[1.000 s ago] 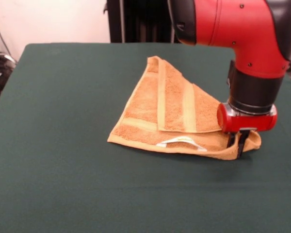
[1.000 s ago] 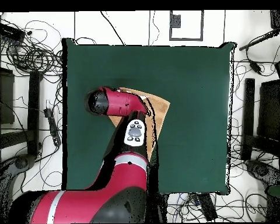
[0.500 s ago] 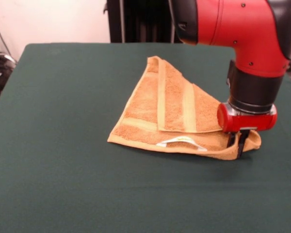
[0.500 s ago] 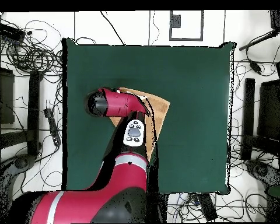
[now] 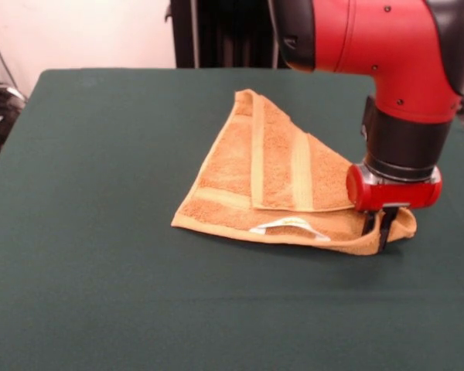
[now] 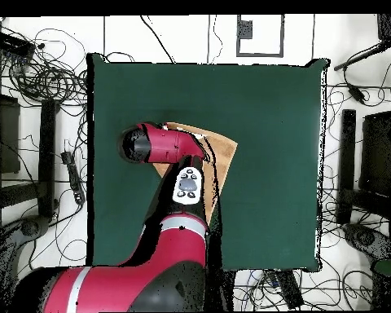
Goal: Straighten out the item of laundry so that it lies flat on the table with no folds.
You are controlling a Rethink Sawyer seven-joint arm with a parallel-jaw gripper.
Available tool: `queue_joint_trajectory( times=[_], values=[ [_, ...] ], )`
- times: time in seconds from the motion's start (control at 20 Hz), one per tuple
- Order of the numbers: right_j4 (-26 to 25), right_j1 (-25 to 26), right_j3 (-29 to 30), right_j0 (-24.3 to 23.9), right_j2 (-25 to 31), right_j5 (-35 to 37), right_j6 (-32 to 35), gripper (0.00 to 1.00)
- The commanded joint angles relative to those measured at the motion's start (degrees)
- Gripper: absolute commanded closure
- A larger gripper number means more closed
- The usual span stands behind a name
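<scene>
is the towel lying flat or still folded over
Folded. In the front view the towel has one flap doubled over the layer beneath, making a triangle on the table. The end effector sits at its right corner.

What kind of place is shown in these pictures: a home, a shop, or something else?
Most likely a robotics lab or test room. The red and black arm works at a table covered in dark green cloth, bare except for one towel, and many loose cables lie on the floor around it.
</scene>
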Motion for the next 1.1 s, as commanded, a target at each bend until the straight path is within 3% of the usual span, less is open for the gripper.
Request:
queue_joint_trajectory(
  times=[0.05,0.45,1.1],
  values=[
    [-2.3,5.2,4.0,-0.2,8.5,-4.7,7.1,1.0],
    [-1.3,5.1,4.3,-0.2,9.5,-5.2,8.4,1.0],
    [2.8,7.1,1.0,5.1,7.5,-2.7,14.0,1.0]
  ],
)
